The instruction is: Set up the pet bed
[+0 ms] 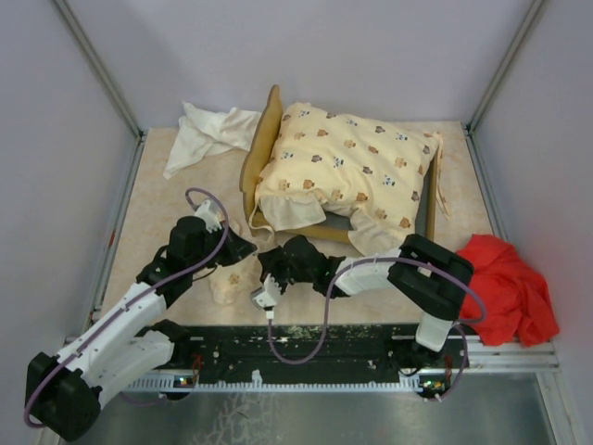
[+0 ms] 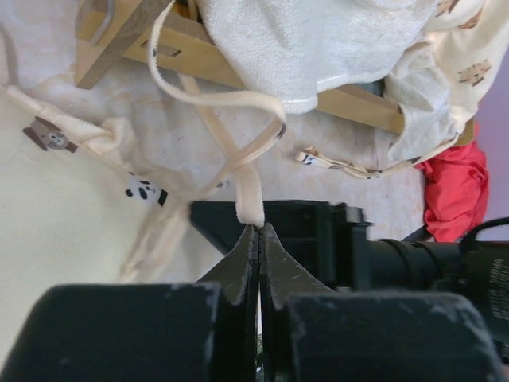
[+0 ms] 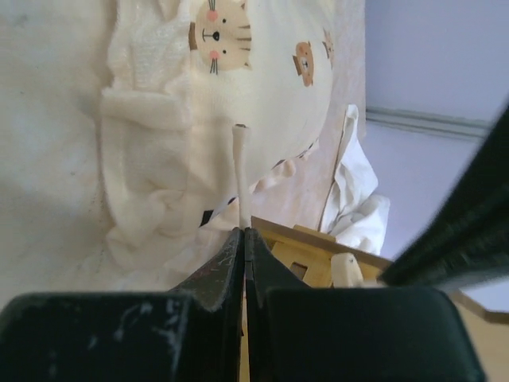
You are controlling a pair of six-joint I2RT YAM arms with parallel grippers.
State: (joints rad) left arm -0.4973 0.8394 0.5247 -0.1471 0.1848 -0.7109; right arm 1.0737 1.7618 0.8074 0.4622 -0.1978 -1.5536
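Lying across the top view's upper centre, the cream animal-print cushion (image 1: 347,162) covers the light-yellow wooden bed frame (image 1: 262,139); its small matching pillow (image 1: 227,283) sits lower left. Left wrist view: left gripper (image 2: 256,231) clenched on a flat cream ribbon (image 2: 249,195). Right wrist view: right gripper (image 3: 242,232) pinches a thin cream tie (image 3: 240,171).
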